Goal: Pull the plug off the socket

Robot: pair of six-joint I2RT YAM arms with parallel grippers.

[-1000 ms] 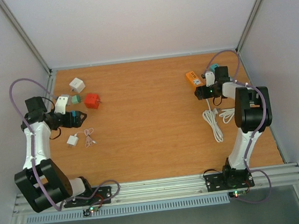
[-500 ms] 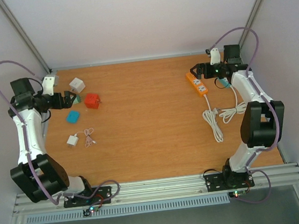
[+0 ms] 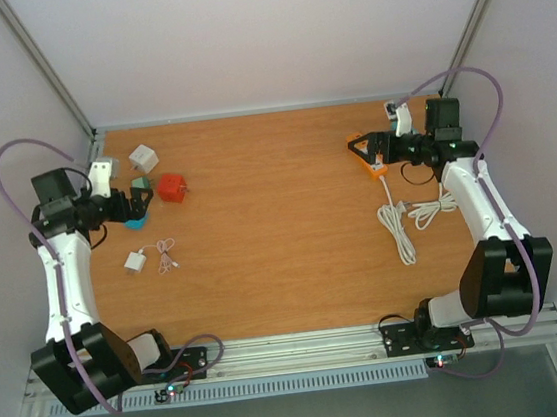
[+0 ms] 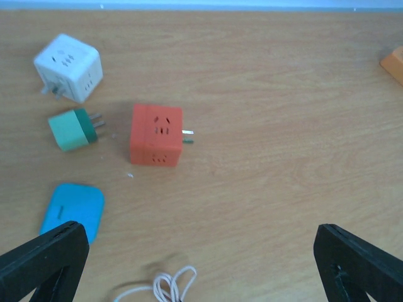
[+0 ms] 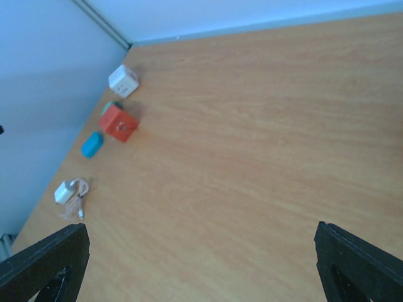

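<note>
The right gripper (image 3: 360,145) hangs, jaws wide, over the orange plastic power strip (image 3: 378,164), probably seeking the plug, which cannot be made out. The left gripper (image 3: 142,197), equally wide, holds nothing

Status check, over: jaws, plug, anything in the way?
Both jaws open, empty: left gripper by blue block, right gripper at orange strip. Green plug lies loose beside red cube, not in it. Nothing blocking.

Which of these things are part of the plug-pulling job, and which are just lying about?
Probably the job: orange power strip, white cable.
Lying about: white cube socket, red cube socket, green plug, blue oval piece, white charger.
</note>
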